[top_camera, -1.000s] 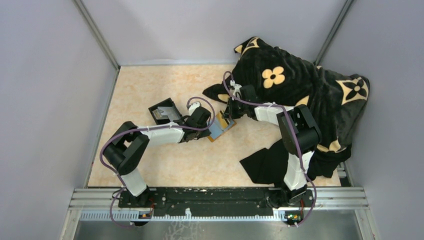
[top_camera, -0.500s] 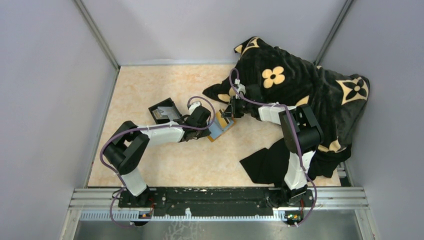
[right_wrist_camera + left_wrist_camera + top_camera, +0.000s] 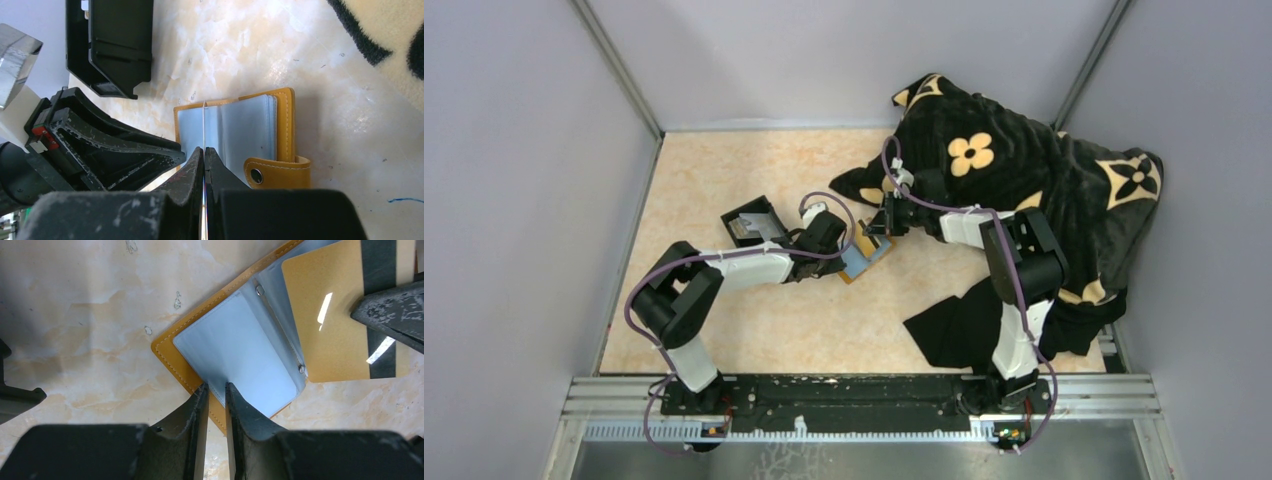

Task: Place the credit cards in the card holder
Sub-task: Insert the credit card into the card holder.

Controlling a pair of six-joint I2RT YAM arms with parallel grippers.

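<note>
Top view: the card holder (image 3: 865,258) lies open on the table (image 3: 724,170); the left gripper (image 3: 839,250) meets its left edge; the right gripper (image 3: 884,230) hangs over its far side; a black box (image 3: 754,222) sits left of the holder, a blanket (image 3: 1024,180) to its right.

Left wrist: the jaws, nearly together, seem to nip the holder's near edge beside a clear pocket; the golden credit card (image 3: 332,315) hovers over the holder's right half.

Right wrist: the jaws are clamped on that card, seen edge-on above the holder's pockets.

Risk, as I judge it: the card could miss the pocket mouth and buckle, or shove the holder out of the light pinch.
</note>
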